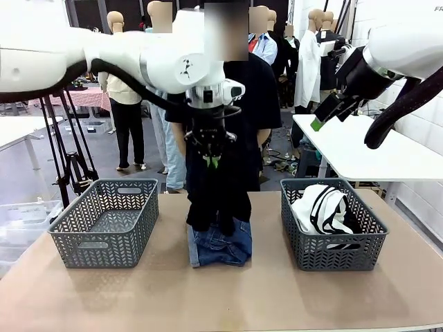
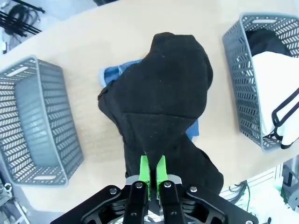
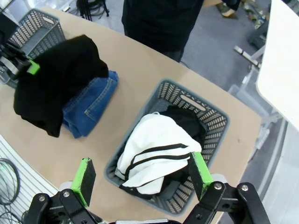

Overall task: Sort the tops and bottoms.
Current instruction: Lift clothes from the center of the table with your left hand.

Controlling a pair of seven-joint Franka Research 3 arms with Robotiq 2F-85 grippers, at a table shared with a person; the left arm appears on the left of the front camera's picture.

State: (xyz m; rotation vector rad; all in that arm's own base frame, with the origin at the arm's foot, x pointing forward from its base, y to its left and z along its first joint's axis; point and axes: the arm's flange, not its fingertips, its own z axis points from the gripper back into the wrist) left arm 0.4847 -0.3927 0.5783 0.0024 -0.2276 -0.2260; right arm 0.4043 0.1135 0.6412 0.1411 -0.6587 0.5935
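Update from the remote desk: left gripper (image 1: pixel 213 162) is pinched shut on a black top (image 1: pixel 220 197). The cloth hangs straight down from the pads, long axis vertical, right over the jeans (image 1: pixel 221 247), which lie folded mid-table between the two baskets. I can't tell whether the hem touches the denim or just clears it

What my next move turns on, I reckon, is that the right basket (image 1: pixel 332 252) sits off to the robot's right of that gripper. It already has the white top with black edging (image 1: pixel 324 207) in it, with something black tucked under. The left basket (image 1: pixel 104 245) is on the opposite side, so my guess is the jeans go there

Right gripper (image 3: pixel 140 158) has its jaws spread wide with nothing in them, and it hovers above the right basket. It's the nearer arm to that basket, but the left one has the cloth, so I'd call it a sideways carry to the right. I'd lift a bit first, since a low hem could drag the jeans along

As for writing, I can't read any brand or label on the top, the jeans or the baskets. A couple of letters at the top right edge of the front view are cut off
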